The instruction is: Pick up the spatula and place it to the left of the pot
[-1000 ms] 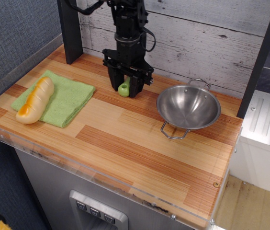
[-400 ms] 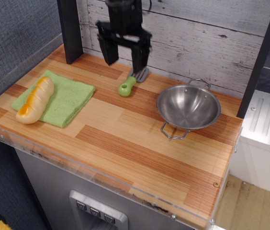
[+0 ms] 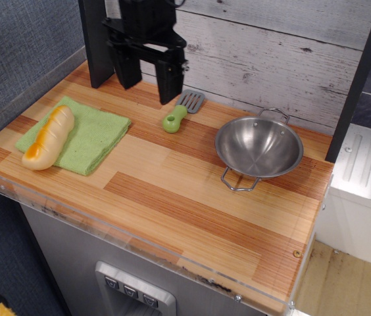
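Note:
The spatula (image 3: 180, 112) lies flat on the wooden counter, its grey slotted blade toward the back wall and its lime-green handle toward the front. It lies to the left of the shiny steel pot (image 3: 259, 147), with a gap of bare wood between them. My gripper (image 3: 148, 80) hangs above the counter, up and to the left of the spatula. Its two dark fingers (image 3: 170, 79) are spread wide apart with nothing between them.
A green cloth (image 3: 75, 134) lies at the left with a yellow-orange bread loaf (image 3: 49, 137) on its left edge. A dark post (image 3: 95, 41) stands at the back left, close behind the gripper. A whitewashed plank wall runs along the back.
The gripper was down around the spatula's handle one second ago. It has let go, risen and moved left. The spatula now lies free on the counter.

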Action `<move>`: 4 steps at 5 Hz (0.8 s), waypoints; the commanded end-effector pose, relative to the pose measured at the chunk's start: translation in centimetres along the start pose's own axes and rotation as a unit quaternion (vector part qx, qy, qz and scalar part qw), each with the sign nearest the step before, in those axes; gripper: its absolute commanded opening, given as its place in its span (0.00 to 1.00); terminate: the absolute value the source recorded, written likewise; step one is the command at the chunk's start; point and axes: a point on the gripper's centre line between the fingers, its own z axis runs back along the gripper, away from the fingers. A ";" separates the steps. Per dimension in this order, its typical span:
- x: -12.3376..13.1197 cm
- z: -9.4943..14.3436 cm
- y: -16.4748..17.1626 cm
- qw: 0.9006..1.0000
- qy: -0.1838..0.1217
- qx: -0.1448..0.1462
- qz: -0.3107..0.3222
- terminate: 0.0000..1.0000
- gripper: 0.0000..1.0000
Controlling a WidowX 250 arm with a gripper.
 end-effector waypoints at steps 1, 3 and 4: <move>-2.9 2.4 1.1 0.998 -0.040 0.046 0.024 0.00 1.00; -3.3 2.4 1.1 0.997 -0.040 0.049 0.038 0.00 1.00; -3.3 2.4 1.1 0.997 -0.040 0.049 0.038 1.00 1.00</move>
